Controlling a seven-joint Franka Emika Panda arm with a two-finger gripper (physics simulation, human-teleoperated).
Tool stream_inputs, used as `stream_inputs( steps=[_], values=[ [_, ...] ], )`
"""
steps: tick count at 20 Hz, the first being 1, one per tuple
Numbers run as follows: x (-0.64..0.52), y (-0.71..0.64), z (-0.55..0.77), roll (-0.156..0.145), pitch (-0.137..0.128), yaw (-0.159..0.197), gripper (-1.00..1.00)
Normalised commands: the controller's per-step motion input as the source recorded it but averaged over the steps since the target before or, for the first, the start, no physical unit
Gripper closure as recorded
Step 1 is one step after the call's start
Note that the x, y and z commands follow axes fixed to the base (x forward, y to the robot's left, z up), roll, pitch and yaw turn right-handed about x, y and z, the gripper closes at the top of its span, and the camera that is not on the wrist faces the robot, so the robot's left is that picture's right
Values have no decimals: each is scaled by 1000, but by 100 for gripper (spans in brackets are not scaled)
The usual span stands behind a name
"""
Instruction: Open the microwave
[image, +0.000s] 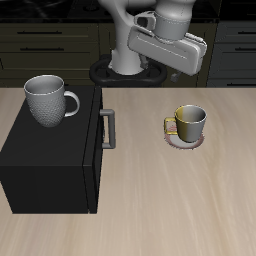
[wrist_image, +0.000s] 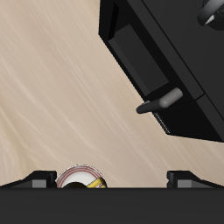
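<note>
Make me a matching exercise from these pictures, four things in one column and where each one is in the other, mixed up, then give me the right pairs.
Column one:
1. Grey-white ceramic mug
2. Yellow-and-grey mug
3. Grey metal bar handle
4. Robot's claw

Column two:
A. On the front of the large matte black boxy microwave
B. On a small round saucer on the wooden table
C. Raised above the table's back edge
D. On top of the microwave

Pairs: 1-D, 2-B, 3-A, 4-C
</note>
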Motion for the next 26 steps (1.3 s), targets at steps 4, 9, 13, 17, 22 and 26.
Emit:
stream_inputs(
  steps=[4,9,13,17,22,26],
  values=[
    [-27,137,-6,-6,-47,-144,-100],
    [-23,41,48,-65,-75,-117,-100],
    [11,-6,134,-53,-67,-204,-100],
    [49,60,125,-13,-66,-158,-100],
    [13,33,-69,-25,-23,-163,-100],
    [-15,113,-193,-5,-7,-117,-100]
  ],
)
